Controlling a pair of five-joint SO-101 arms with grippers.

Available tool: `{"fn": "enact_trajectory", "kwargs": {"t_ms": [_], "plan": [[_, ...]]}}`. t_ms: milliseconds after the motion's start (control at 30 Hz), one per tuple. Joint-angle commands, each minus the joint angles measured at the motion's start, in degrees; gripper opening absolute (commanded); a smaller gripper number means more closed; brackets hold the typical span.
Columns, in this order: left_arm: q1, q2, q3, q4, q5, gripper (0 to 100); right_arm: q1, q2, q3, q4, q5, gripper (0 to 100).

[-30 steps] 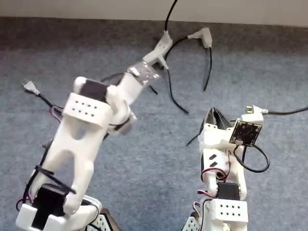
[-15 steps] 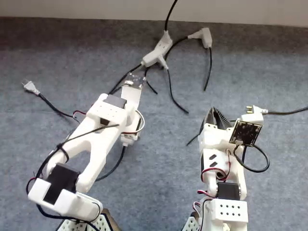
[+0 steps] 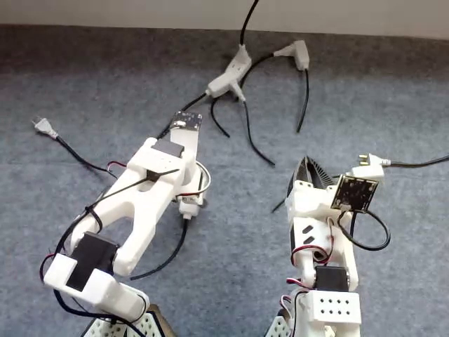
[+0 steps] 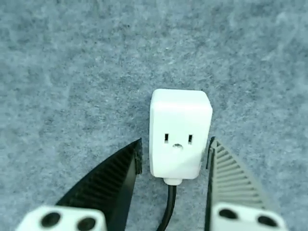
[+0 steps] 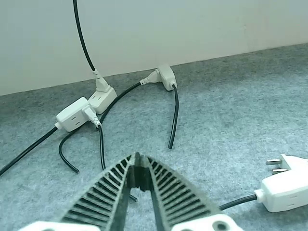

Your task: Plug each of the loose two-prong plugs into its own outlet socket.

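While left gripper (image 4: 175, 144) straddles outlet socket (image 4: 180, 115), jaws apart, right gripper (image 5: 138, 162) closed, empty; plug (image 5: 288, 186) nearby.

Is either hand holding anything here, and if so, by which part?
Nothing is held. The left hand is open around the white outlet socket on the carpet, not clamped on it. The right hand is shut, empty.

The left gripper (image 4: 175, 144) hangs low over the outlet socket (image 4: 179, 120), jaws apart, one on each side of it, its arm stretched forward. The right gripper (image 5: 139, 174), jaws pressed together, sits well apart from that socket, its arm folded.
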Motion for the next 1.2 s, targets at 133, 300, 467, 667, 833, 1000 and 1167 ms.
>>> {"fn": "enact_trajectory", "kwargs": {"t_ms": [133,300,467,667,833,1000,1167], "plan": [[-0.66,-0.40,-4.00,2.29,0.44,27,-0.48,-0.92,7.96,0.13,0.70,0.8],[-3.12,-0.40,-10.15,10.02,-1.05,27,-0.57,-0.92,7.87,0.13,0.70,0.8],[-8.48,0.31,-10.77,10.29,-3.78,27,-0.57,-0.92,7.87,0.13,0.70,0.8],[-8.40,0.22,-7.08,6.51,-3.87,27,-0.57,-0.92,7.87,0.13,0.70,0.8],[-7.43,0.22,-4.53,2.90,-3.87,27,-0.57,-0.92,7.87,0.13,0.70,0.8],[-4.70,0.22,-4.26,2.90,-3.78,27,-0.57,-0.92,7.87,0.13,0.70,0.8],[-1.36,0.22,-4.18,2.99,-3.69,27,-0.57,-0.92,7.87,0.13,0.70,0.8]]}}
